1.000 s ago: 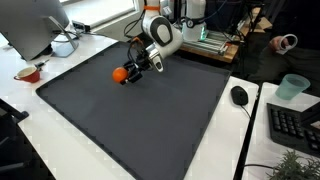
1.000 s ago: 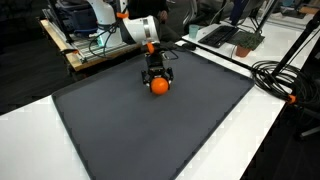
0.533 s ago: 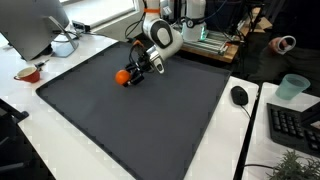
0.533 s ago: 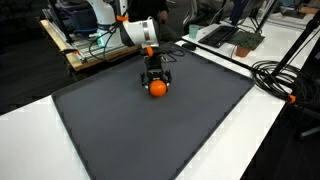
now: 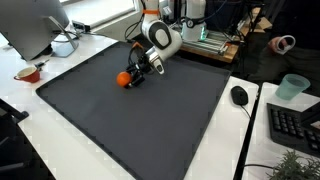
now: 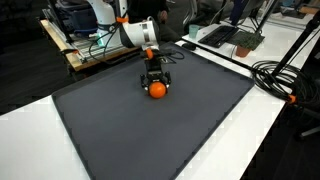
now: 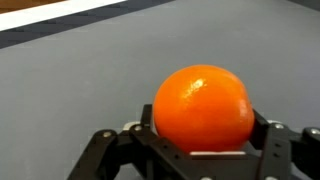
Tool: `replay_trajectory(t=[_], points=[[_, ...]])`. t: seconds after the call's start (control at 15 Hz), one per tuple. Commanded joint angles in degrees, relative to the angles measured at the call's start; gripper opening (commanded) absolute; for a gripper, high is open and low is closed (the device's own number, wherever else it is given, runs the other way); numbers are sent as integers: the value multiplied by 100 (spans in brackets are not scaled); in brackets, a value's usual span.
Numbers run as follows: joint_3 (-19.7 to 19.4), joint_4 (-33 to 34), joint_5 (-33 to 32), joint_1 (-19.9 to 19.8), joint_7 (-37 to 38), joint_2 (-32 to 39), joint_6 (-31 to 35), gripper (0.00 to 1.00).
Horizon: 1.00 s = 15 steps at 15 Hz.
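Observation:
An orange [image 7: 203,108] sits between my gripper's [image 7: 203,128] two black fingers, which are opening. In both exterior views the gripper [image 5: 131,74] [image 6: 156,82] points down at the far part of a dark grey mat [image 5: 140,125] [image 6: 150,135], with the orange [image 5: 122,78] [image 6: 157,90] low at the mat's surface. Whether the orange rests on the mat or hangs just above it I cannot tell.
A red mug [image 5: 28,72] and a monitor [image 5: 30,25] stand on the white table beside the mat. A mouse [image 5: 239,95], a keyboard [image 5: 295,125] and a cup [image 5: 292,87] lie on the other side. Black cables [image 6: 280,75] run along the mat's edge.
The gripper and the orange have shifted slightly downward toward the mat. Nothing else has moved.

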Motion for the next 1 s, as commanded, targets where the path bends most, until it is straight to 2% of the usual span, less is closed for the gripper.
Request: replay_trajectory(t=[0.0,0.33,0.47,0.73,0.93], points=[[-6,90,9,-83,-146,-14,232,98],[-22,-136,34,-90,-191,-295,398,100],[4,-390,15,-72,-224,-623,622,100],[48,-1098,22,-62,-371,-1554,1360,100],[129,-1754,22,-3,-522,-2511,2139,100]])
